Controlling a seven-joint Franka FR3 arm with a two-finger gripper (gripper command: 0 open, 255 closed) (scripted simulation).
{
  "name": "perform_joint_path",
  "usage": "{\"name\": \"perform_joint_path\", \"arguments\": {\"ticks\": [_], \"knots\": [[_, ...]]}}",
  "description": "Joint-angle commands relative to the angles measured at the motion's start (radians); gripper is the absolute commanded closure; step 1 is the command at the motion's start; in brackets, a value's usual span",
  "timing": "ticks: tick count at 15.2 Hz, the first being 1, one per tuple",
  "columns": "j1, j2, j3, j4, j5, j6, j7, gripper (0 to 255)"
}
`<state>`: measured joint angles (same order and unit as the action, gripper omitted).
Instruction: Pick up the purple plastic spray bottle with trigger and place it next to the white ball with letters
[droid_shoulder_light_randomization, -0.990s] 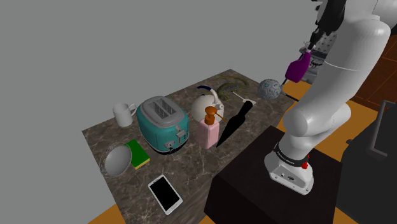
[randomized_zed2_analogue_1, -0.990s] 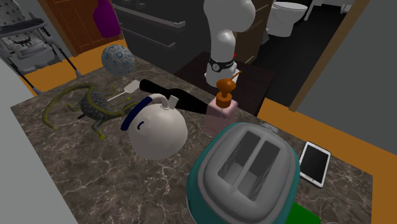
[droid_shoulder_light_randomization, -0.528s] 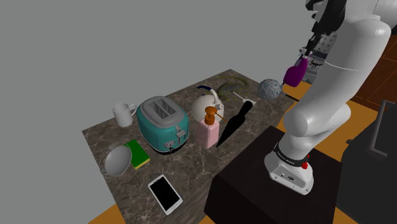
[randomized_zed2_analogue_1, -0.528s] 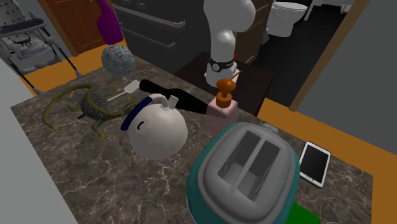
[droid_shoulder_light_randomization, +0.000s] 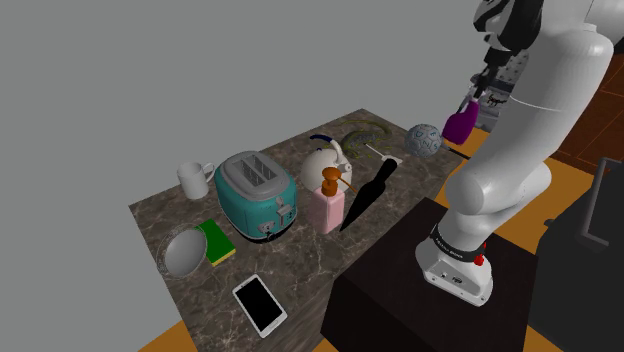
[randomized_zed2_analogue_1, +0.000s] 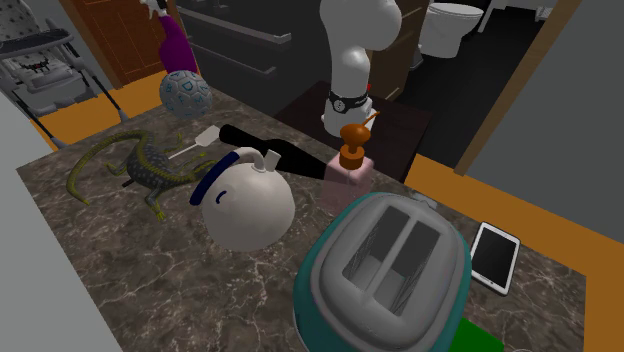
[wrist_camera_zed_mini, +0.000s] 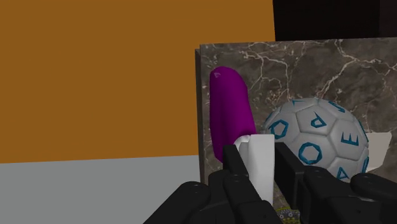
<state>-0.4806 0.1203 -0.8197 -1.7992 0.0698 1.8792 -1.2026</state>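
Purple plastic spray bottle with white trigger head (wrist_camera_zed_mini: 230, 108): clamped at the head between the fingers of the black end effector (wrist_camera_zed_mini: 261, 160), purple body hanging below. Position: just beside the white ball with blue letters (wrist_camera_zed_mini: 318, 140), at the edge of the dark marble worktop (wrist_camera_zed_mini: 254, 57). Contact with the worktop: cannot tell. A green toy lizard (randomized_zed2_analogue_1: 140, 158) lies near the ball.

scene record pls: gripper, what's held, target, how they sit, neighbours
gripper: gripper, fingers shut on the bottle's white head
held: purple spray bottle
target: white ball with blue letters, on the marble table
relation: bottle right beside the ball, at the table's edge
bottle on table: cannot tell
neighbour: toy lizard next to the ball
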Motion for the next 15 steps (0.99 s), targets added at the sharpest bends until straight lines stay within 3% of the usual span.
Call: {"name": "perform_joint_path", "arguments": {"ticks": [1, 9, 15], "knots": [[-0.001, 0.006, 0.001, -0.023, 0.005, 0.028, -0.003, 255], [-0.008, 0.039, 0.006, -0.102, 0.035, 0.129, -0.022, 255], [-0.008, 0.039, 0.006, -0.102, 0.035, 0.129, -0.022, 255]]}}
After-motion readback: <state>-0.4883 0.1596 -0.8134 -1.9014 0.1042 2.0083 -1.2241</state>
